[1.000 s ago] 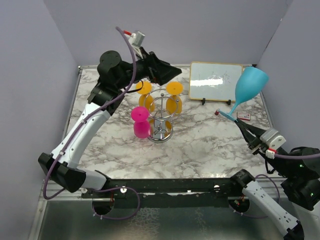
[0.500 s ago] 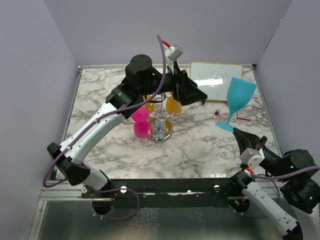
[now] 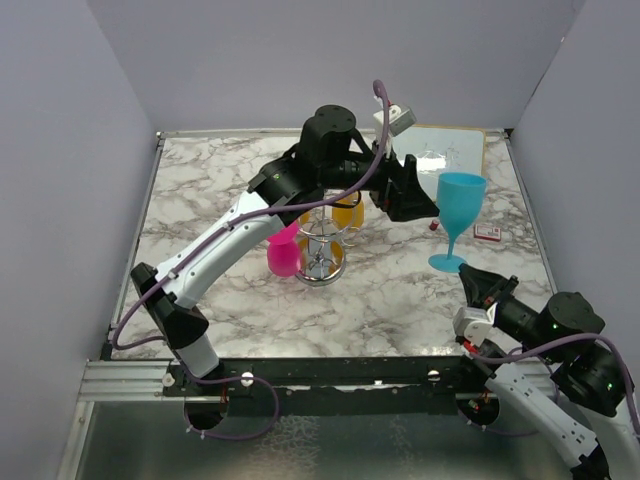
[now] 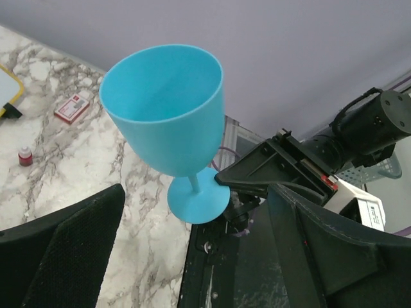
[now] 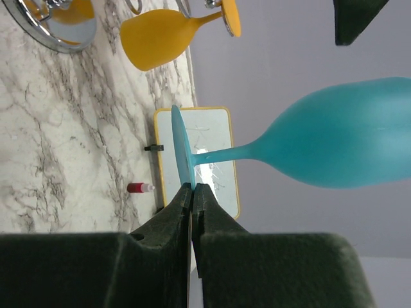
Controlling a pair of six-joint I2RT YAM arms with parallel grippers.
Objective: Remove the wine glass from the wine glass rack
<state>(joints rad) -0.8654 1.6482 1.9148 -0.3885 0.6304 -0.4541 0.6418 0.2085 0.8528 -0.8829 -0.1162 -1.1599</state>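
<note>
The chrome wine glass rack [image 3: 322, 238] stands mid-table with orange glasses [image 3: 348, 212] hanging on it and a pink glass [image 3: 283, 250] at its left side. Its disc base [image 5: 61, 22] and an orange glass [image 5: 160, 40] show in the right wrist view. A blue wine glass [image 3: 460, 195] is upright, off the rack, at the right. My right gripper [image 3: 470, 282] is shut on the edge of its foot [image 5: 182, 144]. My left gripper [image 3: 428, 205] is open, just left of the blue bowl [image 4: 167, 109], not touching it.
A small whiteboard [image 3: 455, 150] leans at the back right. A tiny red bottle [image 3: 434, 226] and a small red box [image 3: 488, 232] lie near it on the marble top. Purple walls close in the sides and back.
My left arm has swung right from behind the rack to the blue glass. My right arm has drawn back and lowered, bringing the glass from tilted to upright and slightly left.
</note>
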